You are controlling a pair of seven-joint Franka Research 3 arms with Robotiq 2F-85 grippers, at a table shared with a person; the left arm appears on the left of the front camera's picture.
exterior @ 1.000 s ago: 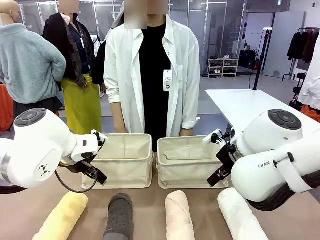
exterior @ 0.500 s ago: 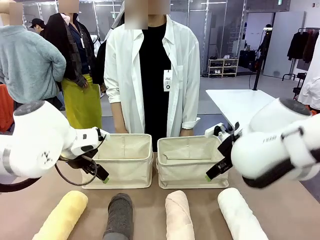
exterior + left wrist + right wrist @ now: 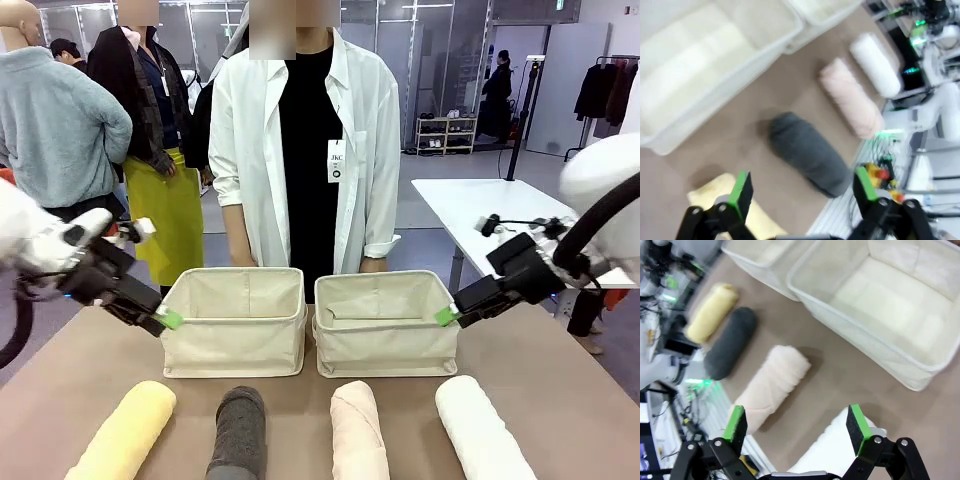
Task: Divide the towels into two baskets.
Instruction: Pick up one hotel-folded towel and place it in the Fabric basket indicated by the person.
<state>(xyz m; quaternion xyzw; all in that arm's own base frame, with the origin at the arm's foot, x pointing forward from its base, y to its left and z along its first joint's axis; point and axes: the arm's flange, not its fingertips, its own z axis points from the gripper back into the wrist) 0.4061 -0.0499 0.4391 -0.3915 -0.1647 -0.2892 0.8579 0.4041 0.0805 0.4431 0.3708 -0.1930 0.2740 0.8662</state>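
The pale yellow towel (image 3: 125, 432), dark grey towel (image 3: 238, 432), pale pink towel (image 3: 358, 432) and white towel (image 3: 482, 432) lie in a row on the table (image 3: 570, 400). The left basket (image 3: 235, 340) and right basket (image 3: 385, 342) behind them sit empty, so no roll looks sorted yet. Next, each arm would need to drop onto a nearby roll: the left gripper (image 3: 166, 320) and right gripper (image 3: 447, 316) both gape wide, holding and touching nothing.

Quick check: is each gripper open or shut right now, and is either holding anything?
Left gripper: open, holding nothing.
Right gripper: open, holding nothing.
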